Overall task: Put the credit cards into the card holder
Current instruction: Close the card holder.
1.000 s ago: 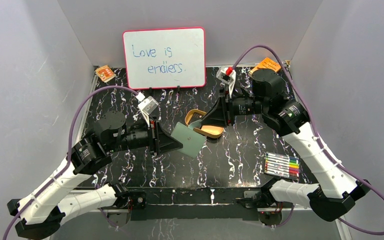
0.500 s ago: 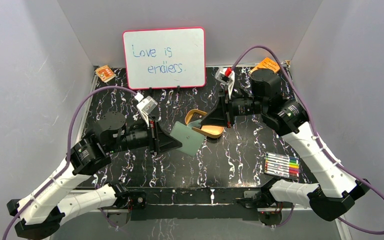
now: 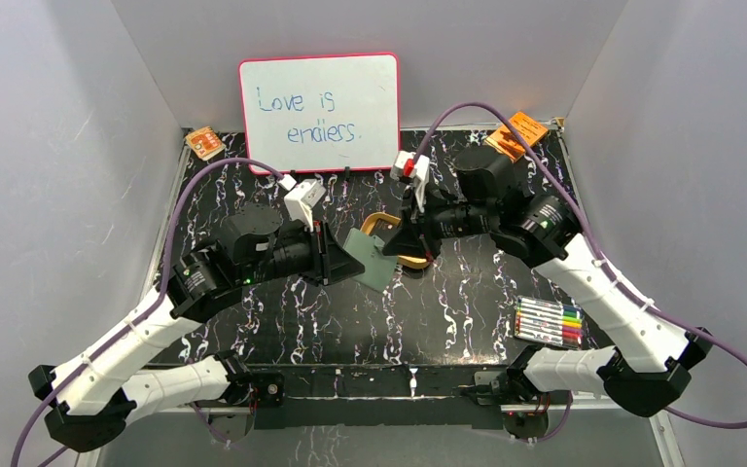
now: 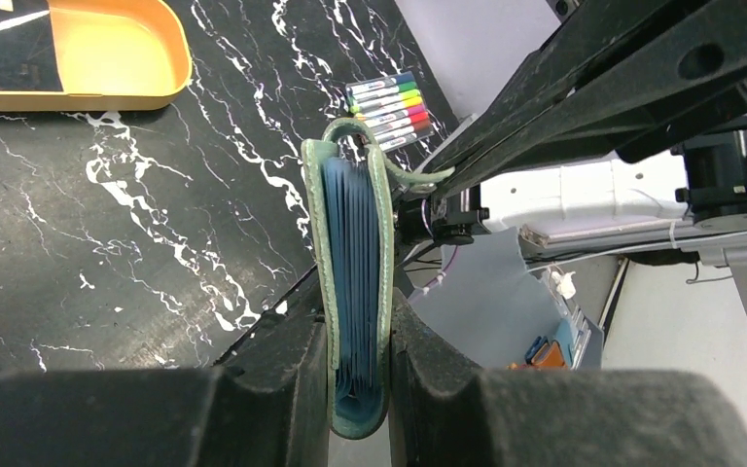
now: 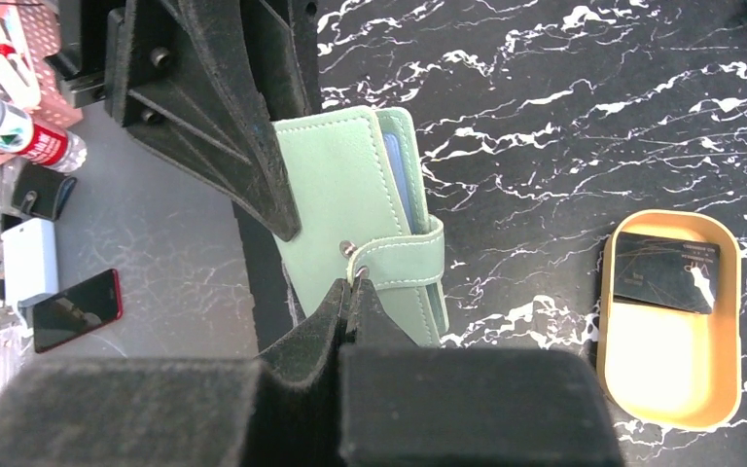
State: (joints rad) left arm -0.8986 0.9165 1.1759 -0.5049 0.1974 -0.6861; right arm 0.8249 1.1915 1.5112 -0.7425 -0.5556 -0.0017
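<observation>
The card holder point(image 3: 374, 261), a sage-green wallet, is held folded above the table's middle. My left gripper point(image 4: 358, 321) is shut on it near the spine, and blue pockets show between the covers point(image 4: 357, 233). Its snap strap point(image 5: 404, 263) wraps over the free edge. My right gripper point(image 5: 355, 284) is shut on the strap's tab by the snap button. One dark credit card point(image 5: 663, 272) lies in the tan-gold tray point(image 5: 671, 389), also seen in the left wrist view as the card point(image 4: 5, 53). In the top view the right gripper point(image 3: 396, 243) meets the left gripper point(image 3: 350, 263) at the wallet.
The tray point(image 3: 374, 222) sits just behind the wallet. A whiteboard point(image 3: 319, 112) stands at the back. Orange booklets lie at the back left point(image 3: 204, 143) and back right point(image 3: 517, 131). A pack of coloured markers point(image 3: 548, 323) lies at the front right.
The right gripper has shut and shifted left from over the tray onto the wallet's strap. The left arm has carried the wallet a little back.
</observation>
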